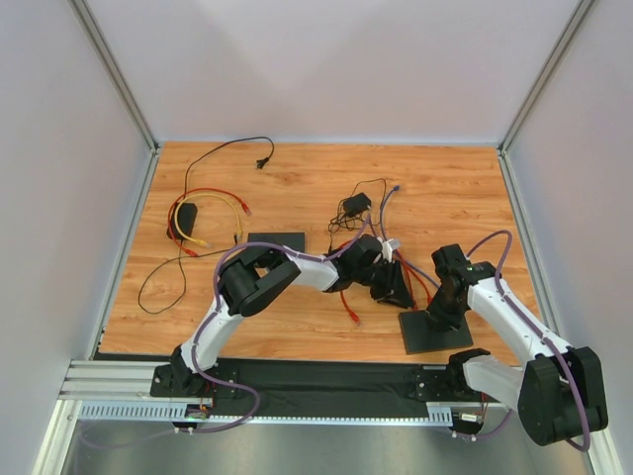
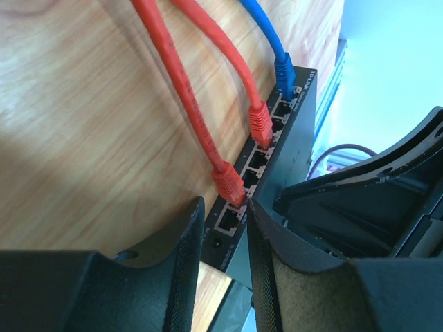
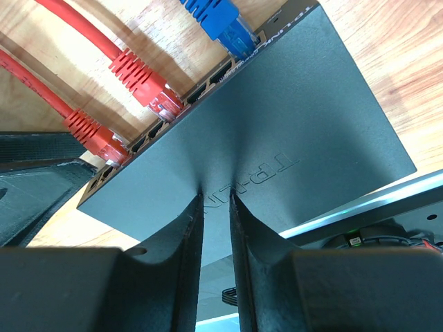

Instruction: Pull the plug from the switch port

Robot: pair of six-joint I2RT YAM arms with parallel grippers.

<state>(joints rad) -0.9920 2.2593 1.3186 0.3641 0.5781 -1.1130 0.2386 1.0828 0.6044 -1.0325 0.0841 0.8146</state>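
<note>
Right wrist, switch [image 3: 332,117] lettering [image 3: 255,177], illegible overhead

Saw a wood-grain bench [image 1: 297,188], smooth, with a soft sheen. Found the switch [image 3: 291,117] casing dark grey, matt and smooth, like painted metal. Noted red cables [image 2: 173,62] and a blue cable [image 2: 266,34] in smooth, slightly glossy plastic. Found the fingers [image 2: 180,256] of the left tool [image 2: 225,207] matt black plastic, faintly grainy.
</note>
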